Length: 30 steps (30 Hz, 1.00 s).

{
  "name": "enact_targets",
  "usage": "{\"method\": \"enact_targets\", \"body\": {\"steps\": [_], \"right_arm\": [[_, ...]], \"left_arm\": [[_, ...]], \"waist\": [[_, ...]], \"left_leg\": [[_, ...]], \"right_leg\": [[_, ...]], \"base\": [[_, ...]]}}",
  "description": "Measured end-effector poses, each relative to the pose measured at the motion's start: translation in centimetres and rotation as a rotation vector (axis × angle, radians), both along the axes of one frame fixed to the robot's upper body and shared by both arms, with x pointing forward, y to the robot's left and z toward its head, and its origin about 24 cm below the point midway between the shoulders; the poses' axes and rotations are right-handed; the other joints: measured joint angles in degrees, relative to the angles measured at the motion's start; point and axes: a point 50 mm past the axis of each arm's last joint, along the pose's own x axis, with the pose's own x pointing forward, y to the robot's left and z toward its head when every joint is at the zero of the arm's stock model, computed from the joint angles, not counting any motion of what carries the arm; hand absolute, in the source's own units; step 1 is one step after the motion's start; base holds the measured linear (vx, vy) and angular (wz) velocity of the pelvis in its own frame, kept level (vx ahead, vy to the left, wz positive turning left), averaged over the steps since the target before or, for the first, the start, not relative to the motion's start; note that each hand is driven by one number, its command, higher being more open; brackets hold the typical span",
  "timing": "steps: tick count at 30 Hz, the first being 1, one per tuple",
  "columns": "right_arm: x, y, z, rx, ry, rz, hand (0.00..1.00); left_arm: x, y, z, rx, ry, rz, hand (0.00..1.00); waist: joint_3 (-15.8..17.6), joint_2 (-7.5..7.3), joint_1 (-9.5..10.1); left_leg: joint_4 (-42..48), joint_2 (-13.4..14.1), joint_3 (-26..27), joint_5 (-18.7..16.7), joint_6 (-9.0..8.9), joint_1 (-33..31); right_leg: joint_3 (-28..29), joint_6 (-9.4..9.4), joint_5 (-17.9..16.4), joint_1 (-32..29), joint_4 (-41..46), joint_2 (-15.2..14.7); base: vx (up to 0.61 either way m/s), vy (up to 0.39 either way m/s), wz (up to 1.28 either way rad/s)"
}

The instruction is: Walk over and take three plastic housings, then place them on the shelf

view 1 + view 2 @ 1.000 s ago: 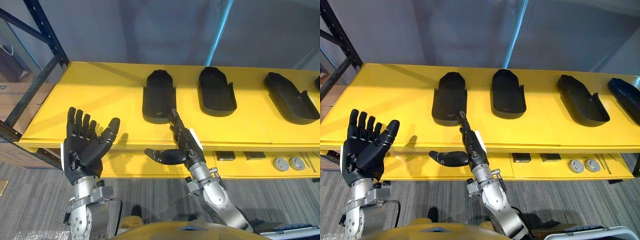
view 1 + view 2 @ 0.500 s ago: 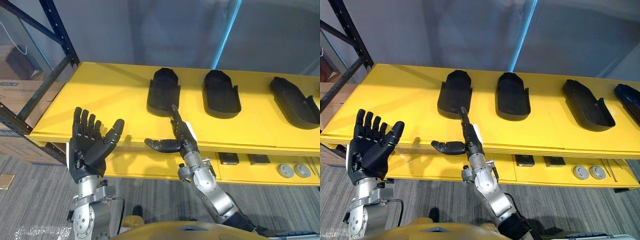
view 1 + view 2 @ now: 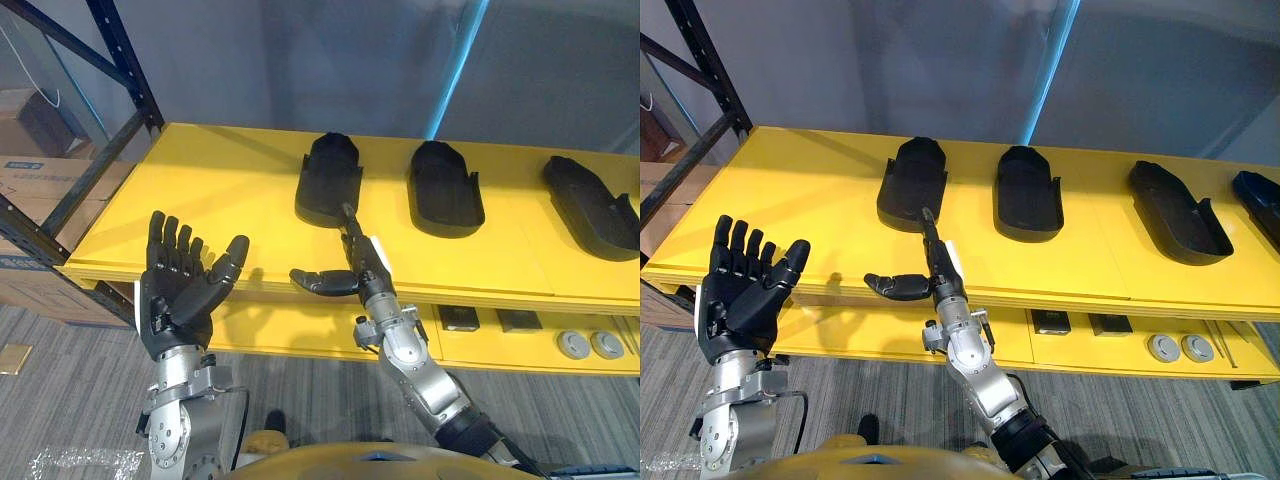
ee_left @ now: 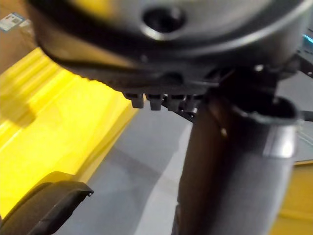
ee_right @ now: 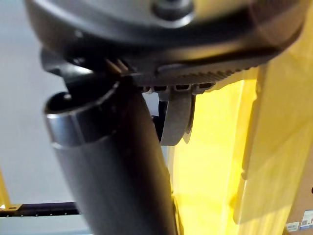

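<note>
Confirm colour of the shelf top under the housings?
The shelf top is yellow; shows best in the left eye view.

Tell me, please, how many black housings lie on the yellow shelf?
4. The leftmost housing lies just beyond the right hand, the second housing beside it, the third housing further right, the fourth housing cut by the view's edge; more may lie past it.

We see two matte black hands. The left hand [image 3: 175, 297] has segmented, ridged fingers and a thick thumb. The right hand [image 3: 362, 272] looks slimmer and carries a white cover [image 3: 377, 250] along its back. Just below each hand is a silver-grey wrist collar [image 3: 181, 386] with small dark screws, and the right forearm [image 3: 425, 380] swells into a smooth, rounded silver-grey shell.
</note>
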Motion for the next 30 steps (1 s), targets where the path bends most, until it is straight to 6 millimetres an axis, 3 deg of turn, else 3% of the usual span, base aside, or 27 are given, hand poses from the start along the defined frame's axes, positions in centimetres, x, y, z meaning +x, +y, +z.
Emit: {"method": "enact_targets", "body": {"steps": [9, 12, 15, 18, 19, 24, 27, 30], "right_arm": [[0.9, -0.9, 1.0, 0.001, -0.039, 0.006, 1.00], [-0.9, -1.8, 4.0, 0.111, -0.135, 0.121, 1.00], [-3.1, -4.2, 7.0, 0.188, -0.243, 0.286, 1.00], [-4.4, -7.7, 7.9, 0.100, -0.268, 0.336, 1.00], [-4.4, -8.0, 7.9, 0.099, -0.265, 0.332, 1.00], [-5.9, -12.6, 8.5, 0.141, -0.261, 0.102, 1.00], [-6.9, -15.4, 8.0, 0.198, -0.262, -0.207, 1.00], [-9.2, -18.0, 6.5, 0.215, -0.208, -0.568, 1.00]], "left_arm": [[0.4, -0.2, 0.4, 0.017, -0.039, -0.050, 1.00], [0.7, 0.2, 0.8, 0.037, -0.067, -0.046, 1.00], [1.4, 0.8, 1.5, 0.068, -0.106, -0.035, 1.00], [2.4, 1.0, 2.6, 0.115, -0.163, -0.064, 1.00], [2.5, 1.0, 2.7, 0.118, -0.168, -0.066, 1.00], [3.4, 0.0, 3.9, 0.153, -0.242, -0.098, 1.00], [3.9, -1.4, 4.4, 0.130, -0.286, -0.151, 1.00], [4.2, -3.3, 4.6, 0.113, -0.307, -0.221, 1.00]], "waist": [[0.0, -0.03, 0.96], [-0.1, -0.18, 0.59], [-0.7, -1.05, -0.94], [-1.4, -1.96, -3.01], [-1.5, -2.00, -3.33], [-2.7, -0.94, -7.13], [-3.3, -0.10, -9.56], [-3.5, 0.53, -12.62]], "left_leg": [[0.0, 0.2, 1.0, -0.1, -0.02, 0.1], [0.0, 0.7, 2.9, -0.6, -0.12, 0.4], [0.1, 1.4, 5.6, -1.1, -0.37, 1.2], [0.0, 2.1, 8.4, -2.0, -0.76, 2.7], [0.0, 2.1, 8.6, -2.1, -0.77, 2.8], [0.0, 2.1, 13.4, -3.4, -0.83, 3.5], [0.1, 2.3, 17.0, -4.3, -1.09, 4.8], [1.1, 2.9, 21.3, -5.9, -1.55, 5.6]], "right_leg": [[0.9, 0.14, 0.1, -0.4, -0.2, 0.1], [2.8, 0.45, 0.4, -1.2, -0.2, 0.5], [5.6, 0.28, 0.9, -2.1, -0.2, 1.2], [8.4, 0.21, 0.9, -2.4, -0.1, 1.9], [8.7, 0.20, 0.9, -2.5, -0.1, 1.9], [13.6, 0.49, 1.5, -4.8, 0.0, 2.2], [17.3, 0.68, 1.8, -5.8, 0.0, 2.8], [21.3, 0.77, 2.2, -6.7, -0.1, 3.6]], "base": [[0.00, 0.000, -0.04], [0.01, -0.003, -0.31], [0.02, -0.012, -0.42], [0.01, -0.012, -0.46], [0.00, -0.001, -0.46], [0.00, 0.028, -0.48], [0.02, 0.029, -0.61], [0.04, 0.013, -0.69]]}}
